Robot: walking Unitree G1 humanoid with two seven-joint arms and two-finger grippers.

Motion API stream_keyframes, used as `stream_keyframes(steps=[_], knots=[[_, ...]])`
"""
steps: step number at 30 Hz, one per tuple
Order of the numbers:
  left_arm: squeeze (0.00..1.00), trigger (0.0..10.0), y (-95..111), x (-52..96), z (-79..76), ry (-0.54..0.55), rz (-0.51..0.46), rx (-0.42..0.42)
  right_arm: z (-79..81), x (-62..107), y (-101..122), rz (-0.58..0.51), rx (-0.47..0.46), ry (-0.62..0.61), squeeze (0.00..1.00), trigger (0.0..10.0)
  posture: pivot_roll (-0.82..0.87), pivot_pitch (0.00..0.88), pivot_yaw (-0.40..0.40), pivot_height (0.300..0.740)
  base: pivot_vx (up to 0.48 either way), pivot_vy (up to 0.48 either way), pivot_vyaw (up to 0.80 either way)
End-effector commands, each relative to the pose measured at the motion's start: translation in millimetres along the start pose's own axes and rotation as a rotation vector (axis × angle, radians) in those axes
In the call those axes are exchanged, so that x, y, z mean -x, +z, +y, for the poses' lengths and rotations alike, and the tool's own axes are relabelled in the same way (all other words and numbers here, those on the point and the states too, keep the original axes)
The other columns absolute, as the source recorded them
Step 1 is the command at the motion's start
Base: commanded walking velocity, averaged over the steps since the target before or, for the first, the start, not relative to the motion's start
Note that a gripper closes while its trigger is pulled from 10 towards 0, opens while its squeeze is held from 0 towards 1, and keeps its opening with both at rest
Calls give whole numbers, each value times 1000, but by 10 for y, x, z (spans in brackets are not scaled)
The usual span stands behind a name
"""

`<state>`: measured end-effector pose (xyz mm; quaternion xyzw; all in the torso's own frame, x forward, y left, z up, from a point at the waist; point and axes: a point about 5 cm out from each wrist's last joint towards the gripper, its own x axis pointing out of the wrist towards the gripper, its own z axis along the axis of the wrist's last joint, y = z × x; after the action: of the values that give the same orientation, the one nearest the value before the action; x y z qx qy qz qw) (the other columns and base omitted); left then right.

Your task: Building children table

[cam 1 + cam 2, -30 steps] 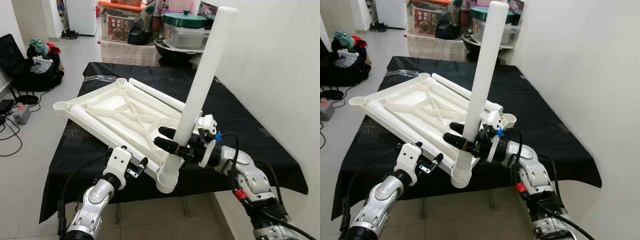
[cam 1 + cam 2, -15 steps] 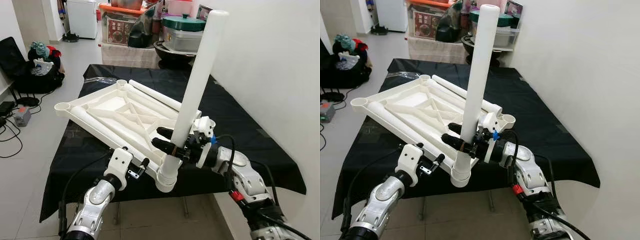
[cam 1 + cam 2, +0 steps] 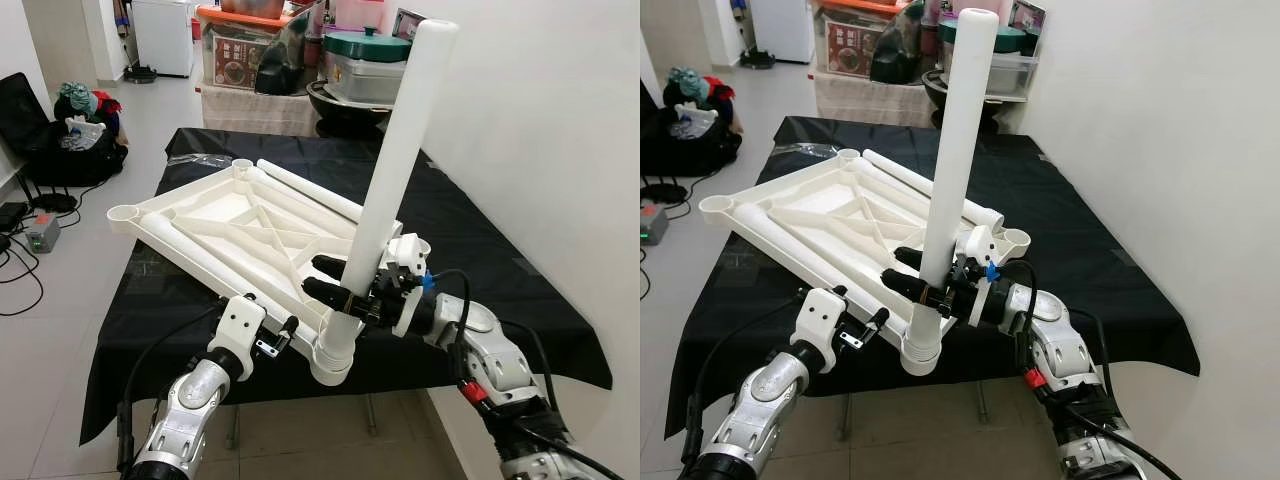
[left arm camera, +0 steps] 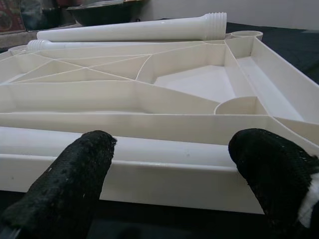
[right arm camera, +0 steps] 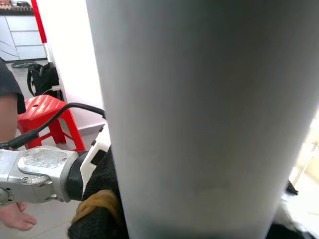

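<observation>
A white plastic tabletop (image 3: pixel 225 215) lies upside down on the black-clothed table (image 3: pixel 480 240). A white table leg (image 3: pixel 395 170) stands nearly upright with its foot in the near corner socket (image 3: pixel 333 362). My right gripper (image 3: pixel 335 283) is shut on that leg just above the socket; the leg (image 5: pixel 199 114) looms close in the right wrist view. My left gripper (image 3: pixel 280 335) is open at the tabletop's near rim, its fingers (image 4: pixel 75 174) spread before the rim (image 4: pixel 164 179). Three loose legs lie on the tabletop, two along the far side (image 3: pixel 310 192) and one near the front (image 3: pixel 200 255).
A white wall runs close along the right. Boxes and large pots (image 3: pixel 370 55) are stacked behind the table. A black bag (image 3: pixel 70 130) and cables lie on the floor to the left. A red stool (image 5: pixel 45 119) and a person's foot (image 5: pixel 15 216) are nearby.
The upright leg's top has swung a little to the left with my right gripper, so it stands straighter. The left arm has stayed where it was.
</observation>
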<state>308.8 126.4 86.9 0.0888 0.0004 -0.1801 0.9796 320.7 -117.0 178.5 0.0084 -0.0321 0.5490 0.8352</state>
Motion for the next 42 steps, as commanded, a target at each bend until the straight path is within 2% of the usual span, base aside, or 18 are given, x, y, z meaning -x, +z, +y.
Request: stream_keyframes(steps=[1,6,9,11,15,16,18,19,20,21,27,36,42], knots=[[0,10000,-59,14,-29,-10,28,4,60,11,-484,189,-145,-65,0,10000,73,0,-147,740,0,0,0],[0,10000,-60,16,-24,-8,29,3,38,-11,-550,227,-153,-155,0,10000,71,0,-146,740,0,0,0],[0,10000,-63,15,-27,-9,30,4,-39,16,-607,256,-162,-306,0,10000,65,0,-143,740,0,0,0],[0,10000,-64,15,-27,-10,30,4,-57,24,-613,258,-166,-334,0,10000,65,0,-143,740,0,0,0],[0,10000,-67,16,-28,-8,31,6,-187,91,-617,257,-151,-533,0,10000,60,0,-141,740,0,0,0],[0,10000,-67,16,-28,-8,31,6,-187,91,-617,257,-151,-533,0,10000,60,0,-141,740,0,0,0],[0,10000,-70,17,-28,-7,32,7,-258,142,-629,255,-157,-652,0,10000,59,0,-140,740,0,0,0],[0,10000,-70,17,-28,-7,32,7,-258,142,-629,255,-157,-652,0,10000,59,0,-140,740,0,0,0],[0,10000,-72,18,-28,-7,32,7,-279,158,-635,258,-158,-694,0,10000,59,0,-140,740,0,0,0],[0,10000,-76,23,-24,-7,34,7,-357,266,-685,266,-177,-870,0,10000,59,0,-139,740,0,0,0],[0,10000,-83,31,-18,-3,38,5,-420,444,-775,279,-208,-1132,0,10000,60,0,-139,740,0,0,0],[0,10000,-90,32,-8,2,43,1,-439,514,-753,220,-228,-1302,0,10000,57,0,-135,740,0,0,0],[0,10000,-91,26,-2,8,45,-2,-464,549,-724,206,-189,-1393,0,10000,61,0,-136,740,0,0,0]])
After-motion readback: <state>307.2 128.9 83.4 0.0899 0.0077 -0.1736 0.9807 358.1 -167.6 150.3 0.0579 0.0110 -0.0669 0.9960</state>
